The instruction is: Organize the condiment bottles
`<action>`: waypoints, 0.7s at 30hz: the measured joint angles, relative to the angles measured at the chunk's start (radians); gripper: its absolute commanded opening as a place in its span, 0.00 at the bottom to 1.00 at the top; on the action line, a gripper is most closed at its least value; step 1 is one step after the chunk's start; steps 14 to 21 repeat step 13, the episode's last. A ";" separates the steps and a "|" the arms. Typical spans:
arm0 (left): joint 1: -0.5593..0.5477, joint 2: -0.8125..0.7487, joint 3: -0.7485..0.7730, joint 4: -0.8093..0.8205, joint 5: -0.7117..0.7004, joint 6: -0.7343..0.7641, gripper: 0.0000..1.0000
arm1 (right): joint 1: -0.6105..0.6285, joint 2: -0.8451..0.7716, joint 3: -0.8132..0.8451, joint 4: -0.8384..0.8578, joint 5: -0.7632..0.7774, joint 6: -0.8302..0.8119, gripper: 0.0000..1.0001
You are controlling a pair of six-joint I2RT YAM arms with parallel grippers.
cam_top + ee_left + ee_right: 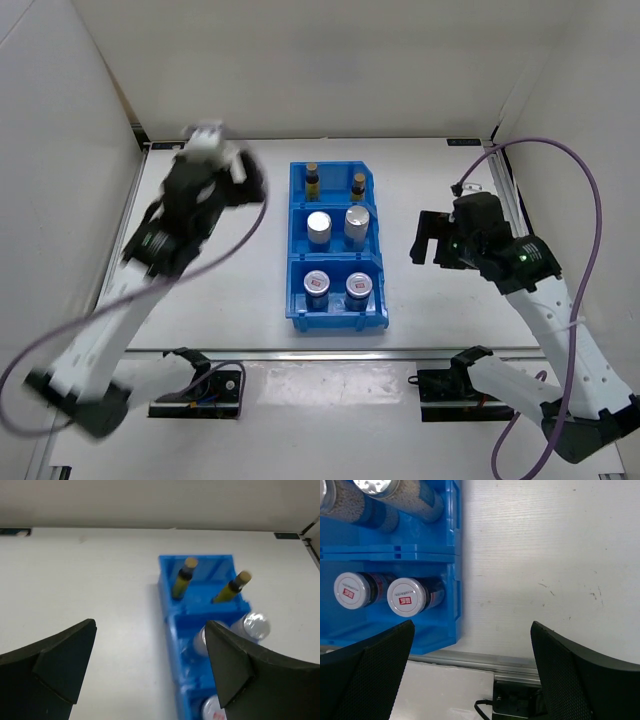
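Note:
A blue three-compartment bin [296, 262] holds all the condiment bottles. Two amber bottles [312, 180] [358, 185] stand in the far compartment, two white shakers [319, 228] [357, 225] in the middle one, and two red-marked jars [317, 285] [359, 287] in the near one. My left gripper [235, 170] is blurred, raised left of the bin's far end, open and empty. Its wrist view shows the open left gripper [150, 630] over bare table beside the bin [167, 610]. My right gripper [428, 240] hovers right of the bin, and in its wrist view the right gripper [472, 627] is open and empty.
White walls enclose the table on three sides. A metal rail [520, 662] runs along the near table edge just below the bin [455, 580]. A purple cable loops from each arm.

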State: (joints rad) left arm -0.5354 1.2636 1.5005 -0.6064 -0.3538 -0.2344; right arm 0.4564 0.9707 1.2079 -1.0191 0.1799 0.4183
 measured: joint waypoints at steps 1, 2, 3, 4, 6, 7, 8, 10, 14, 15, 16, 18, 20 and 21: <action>0.000 -0.165 -0.145 0.059 -0.017 0.003 1.00 | 0.000 -0.015 0.000 0.006 -0.001 0.002 1.00; 0.001 -0.282 -0.263 0.073 -0.032 0.004 1.00 | 0.000 -0.026 0.000 0.013 -0.002 0.002 1.00; 0.003 -0.390 -0.378 0.116 -0.050 0.005 1.00 | -0.001 -0.040 -0.003 0.027 -0.004 0.001 1.00; 0.003 -0.492 -0.492 0.125 -0.069 0.004 1.00 | -0.003 -0.053 -0.006 0.041 -0.006 0.000 1.00; -0.029 -0.647 -0.720 0.157 -0.117 0.031 1.00 | -0.004 -0.068 -0.008 0.057 -0.008 -0.003 1.00; -0.052 -0.698 -0.788 0.171 -0.121 0.047 1.00 | -0.005 -0.069 -0.008 0.062 -0.007 -0.005 1.00; -0.079 -0.750 -0.863 0.198 -0.127 0.072 1.00 | -0.005 -0.068 -0.008 0.068 -0.007 -0.010 1.00; -0.115 -0.873 -0.992 0.282 -0.171 0.111 1.00 | -0.005 -0.059 -0.008 0.079 -0.007 -0.025 1.00; -0.119 -1.014 -1.072 0.381 -0.269 0.169 1.00 | -0.005 -0.048 -0.008 0.080 -0.006 -0.043 1.00; -0.119 -1.014 -1.072 0.381 -0.269 0.169 1.00 | -0.005 -0.048 -0.008 0.080 -0.006 -0.043 1.00; -0.119 -1.014 -1.072 0.381 -0.269 0.169 1.00 | -0.005 -0.048 -0.008 0.080 -0.006 -0.043 1.00; -0.119 -1.014 -1.072 0.381 -0.269 0.169 1.00 | -0.005 -0.048 -0.008 0.080 -0.006 -0.043 1.00; -0.119 -1.014 -1.072 0.381 -0.269 0.169 1.00 | -0.005 -0.048 -0.008 0.080 -0.006 -0.043 1.00; -0.119 -1.014 -1.072 0.381 -0.269 0.169 1.00 | -0.005 -0.048 -0.008 0.080 -0.006 -0.043 1.00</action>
